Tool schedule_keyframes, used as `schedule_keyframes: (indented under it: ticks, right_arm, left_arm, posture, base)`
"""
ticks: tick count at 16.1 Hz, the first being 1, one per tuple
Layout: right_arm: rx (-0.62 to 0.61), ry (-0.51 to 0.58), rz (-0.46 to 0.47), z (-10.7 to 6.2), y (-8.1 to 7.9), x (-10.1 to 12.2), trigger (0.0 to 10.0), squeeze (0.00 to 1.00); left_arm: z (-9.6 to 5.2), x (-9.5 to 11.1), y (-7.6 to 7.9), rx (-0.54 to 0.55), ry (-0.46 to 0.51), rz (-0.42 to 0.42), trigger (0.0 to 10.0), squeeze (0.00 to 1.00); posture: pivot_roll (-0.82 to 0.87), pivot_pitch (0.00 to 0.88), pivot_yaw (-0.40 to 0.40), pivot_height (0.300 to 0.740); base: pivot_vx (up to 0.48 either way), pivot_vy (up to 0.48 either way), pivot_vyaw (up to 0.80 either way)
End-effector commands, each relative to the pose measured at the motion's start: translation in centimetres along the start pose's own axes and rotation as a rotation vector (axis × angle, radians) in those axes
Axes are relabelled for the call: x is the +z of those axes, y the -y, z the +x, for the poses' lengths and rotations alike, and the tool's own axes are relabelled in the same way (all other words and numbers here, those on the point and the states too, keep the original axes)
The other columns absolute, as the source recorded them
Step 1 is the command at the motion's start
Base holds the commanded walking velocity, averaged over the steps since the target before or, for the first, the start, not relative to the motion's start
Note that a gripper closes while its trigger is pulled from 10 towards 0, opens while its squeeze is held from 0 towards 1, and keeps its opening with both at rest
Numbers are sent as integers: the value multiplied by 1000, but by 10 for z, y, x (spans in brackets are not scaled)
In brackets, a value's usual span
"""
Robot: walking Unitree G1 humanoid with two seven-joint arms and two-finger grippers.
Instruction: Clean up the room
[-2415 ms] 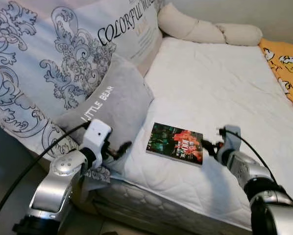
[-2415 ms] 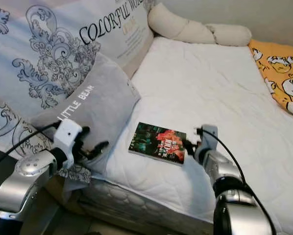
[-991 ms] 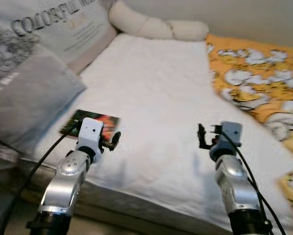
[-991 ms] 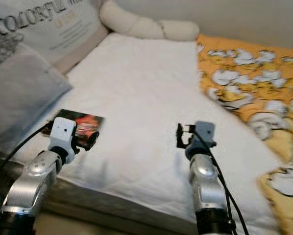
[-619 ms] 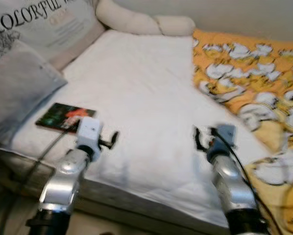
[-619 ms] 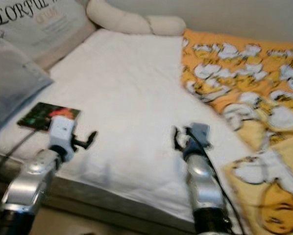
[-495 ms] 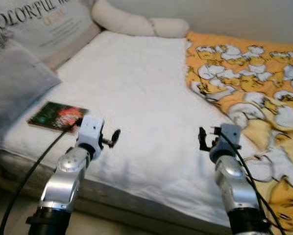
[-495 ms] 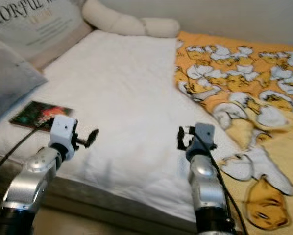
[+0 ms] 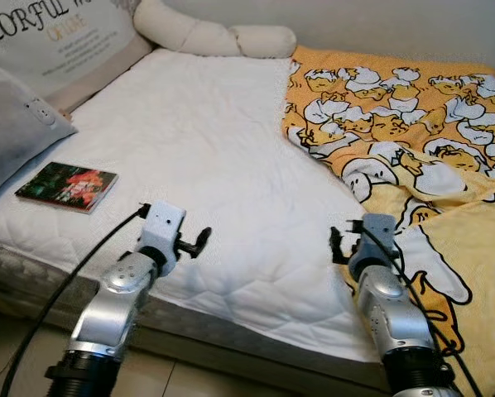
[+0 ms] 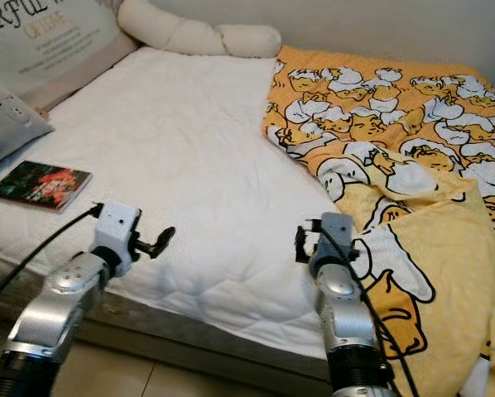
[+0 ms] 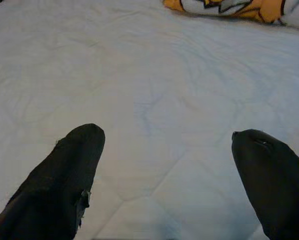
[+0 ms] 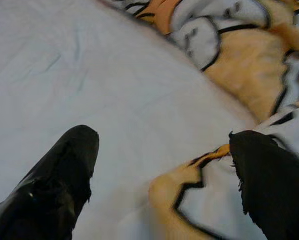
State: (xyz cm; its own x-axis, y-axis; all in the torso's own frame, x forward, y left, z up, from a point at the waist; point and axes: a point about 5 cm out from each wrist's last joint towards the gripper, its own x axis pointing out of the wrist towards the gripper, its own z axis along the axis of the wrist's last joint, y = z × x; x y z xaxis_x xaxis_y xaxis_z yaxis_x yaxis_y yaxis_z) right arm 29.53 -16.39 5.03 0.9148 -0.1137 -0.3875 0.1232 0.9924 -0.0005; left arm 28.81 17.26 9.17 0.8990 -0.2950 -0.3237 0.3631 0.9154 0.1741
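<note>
Blanket [image 9: 396, 124] yellow, cartoon-patterned, rumpled across bed [image 9: 214, 149] right side.

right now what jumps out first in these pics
The orange cartoon-print blanket, rumpled over the right half of the white mattress and spilling off its front edge. Next, a colourful book lying flat near the left edge beside a grey pillow. Both grippers, left and right, hover open over the front edge.
</note>
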Motion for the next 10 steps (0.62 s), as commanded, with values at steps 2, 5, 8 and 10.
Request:
schedule_keyframes:
  ticks: [2, 5, 8, 10]
  right_arm:
    - [7, -42, -45, 1, -1, -5, 10000, 914]
    - [11, -168, -151, 6, 4, -21, 10000, 0]
    - [-63, -236, -283, 12, 18, -32, 10000, 0]
    - [-81, -262, -277, 14, 27, -37, 10000, 0]
  left_arm:
    - [-4, 3, -1, -28, 4, 21, 10000, 631]
    - [-9, 2, 6, -133, -5, 74, 10000, 631]
    - [-16, -3, 6, -210, -30, 91, 10000, 635]
    - [-20, -6, 5, -231, -49, 109, 10000, 631]
  posture:
    - [31, 0, -2, 740]
    - [34, 0, 0, 740]
    - [49, 0, -16, 740]
    - [53, 0, -20, 740]
  base:
    - [0, 0, 0]
    - [0, 0, 0]
    - [0, 0, 0]
    - [0, 0, 0]
